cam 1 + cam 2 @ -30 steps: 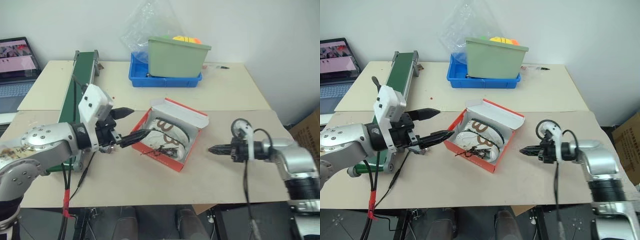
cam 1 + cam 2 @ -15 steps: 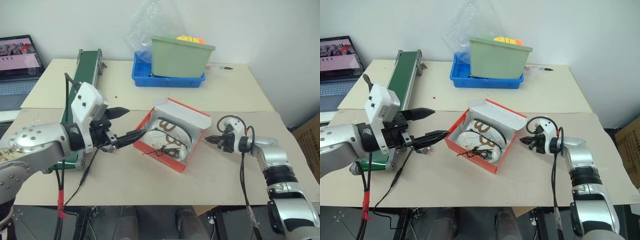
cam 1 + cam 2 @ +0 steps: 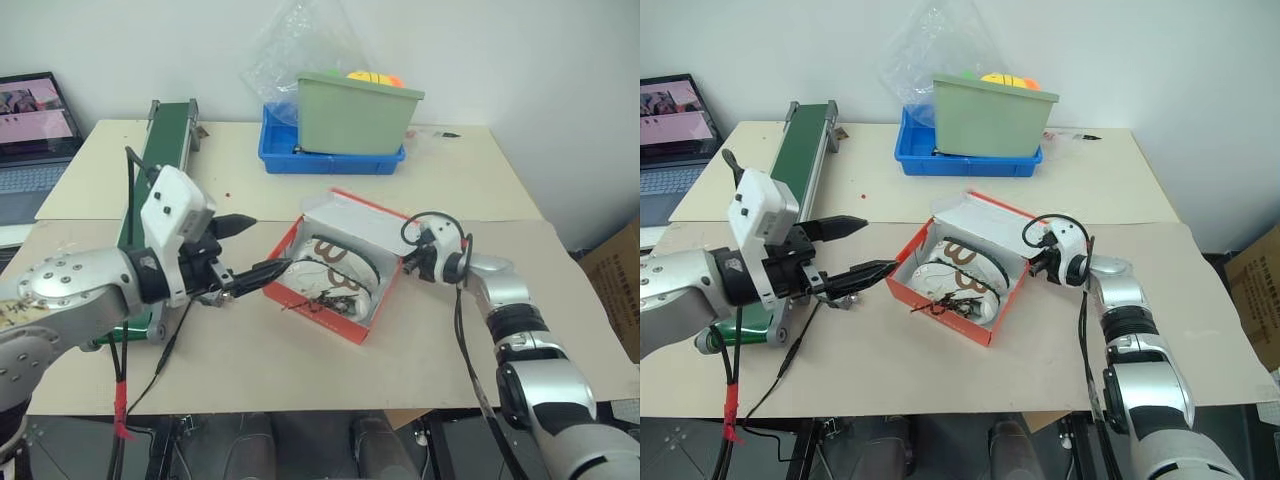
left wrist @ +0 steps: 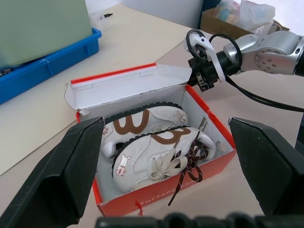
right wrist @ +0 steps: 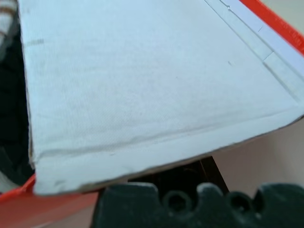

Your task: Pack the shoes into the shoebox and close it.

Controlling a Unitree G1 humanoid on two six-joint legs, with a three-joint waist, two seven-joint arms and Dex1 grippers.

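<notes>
One red shoebox [image 3: 335,290] is seen near the middle of the tabletop [image 3: 470,190], a little toward its front edge. Its lid [image 3: 365,222] is up and tilted, hinged along the far side of the box. Two shoes [image 4: 152,152] are laid inside it, side by side and touching, white with brown marks. Their dark laces [image 4: 190,166] are spilled over the front wall of the box.

Two grippers are seen. The left gripper [image 3: 250,248] is held just beside the left side of the shoebox, above the tabletop. Its two black fingers [image 3: 268,271] are spread wide apart, and nothing is held between them. The right gripper [image 3: 408,265] is pressed up against the right end of the lid. Its fingers are closed tight together, and nothing is gripped by them; only the outer side of the lid is met.

Along the back edge of the tabletop, one blue tray [image 3: 330,158] is found, with one green bin [image 3: 355,112] set in it. One green belt [image 3: 160,160] is laid along the left edge. One laptop [image 3: 35,125] is seen past the left edge.
</notes>
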